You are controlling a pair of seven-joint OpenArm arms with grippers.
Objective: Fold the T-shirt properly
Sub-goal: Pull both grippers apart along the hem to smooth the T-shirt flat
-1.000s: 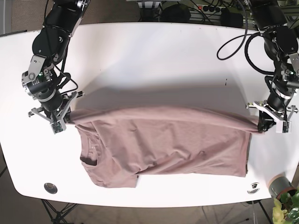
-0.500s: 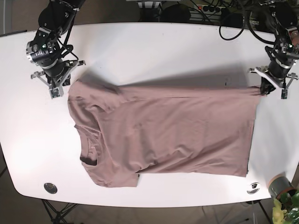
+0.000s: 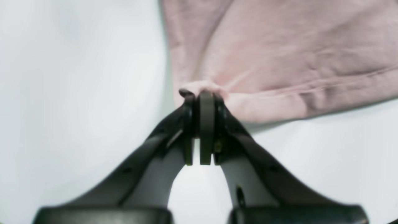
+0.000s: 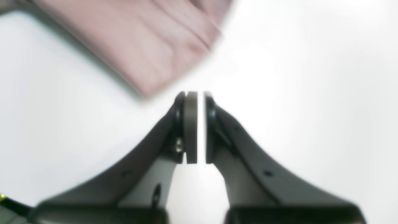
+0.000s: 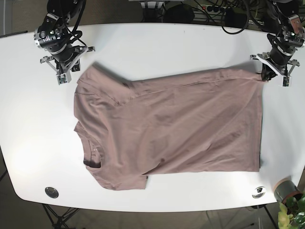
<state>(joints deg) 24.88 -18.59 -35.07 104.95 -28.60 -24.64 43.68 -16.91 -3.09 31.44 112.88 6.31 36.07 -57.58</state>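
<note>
Since the earlier base frames both arms have carried the T-shirt's far edge toward the back of the bench, spreading the shirt open; the right claw has meanwhile lost or let go of its corner, while the left has not.

Left wrist view: the left claw (image 3: 203, 99) is clenched on a bunched bit of the T-shirt (image 3: 279, 56), with the hem running off to its right. If that arm pulls on alone, I judge the cloth will skew.

Right wrist view: the right claw (image 4: 196, 99) is nearly closed on nothing, with bare bench (image 4: 311, 77) beyond its tips; the shirt lies up and to its left, apart. A regrasp risks pinching only one layer.

Base view: the shirt lies open and slightly crooked, its sleeve near the right claw (image 5: 61, 74), its hem corner at the left claw (image 5: 270, 72).
</note>
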